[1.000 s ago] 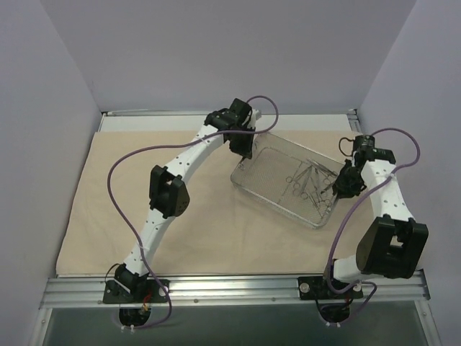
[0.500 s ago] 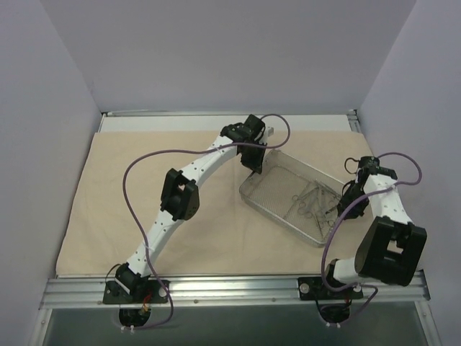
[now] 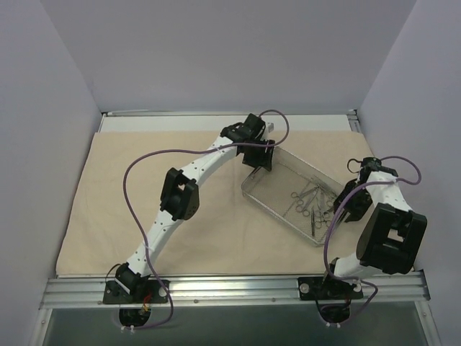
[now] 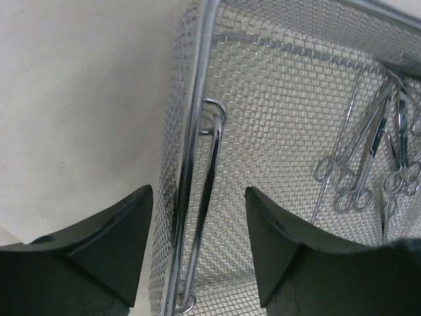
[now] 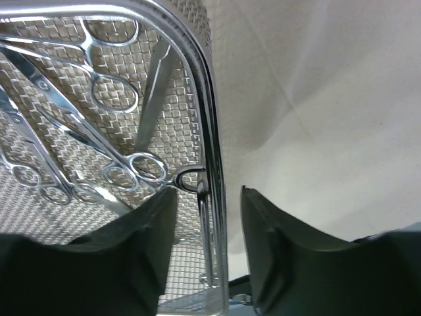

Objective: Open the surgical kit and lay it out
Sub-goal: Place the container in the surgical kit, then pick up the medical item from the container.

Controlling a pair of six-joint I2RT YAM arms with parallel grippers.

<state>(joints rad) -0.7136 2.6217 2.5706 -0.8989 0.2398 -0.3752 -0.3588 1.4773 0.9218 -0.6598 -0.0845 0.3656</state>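
Top external: tray (image 3: 270, 189) lies lengthwise toward the near-right corner of the table (image 3: 180, 122). Jaws parted, left hand (image 3: 258, 164) and right hand (image 3: 344, 209) straddle its ends.

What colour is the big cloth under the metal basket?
The cloth is plain beige, seen best from the top camera.

The top external view looks down from above and behind the near edge, taking in the whole cloth wrap (image 3: 101, 209). The left wrist view sits close above the wire-mesh tray (image 4: 197, 118) at its left end, the right wrist view close above its right end. All three share the tray and the instruments (image 3: 313, 204).
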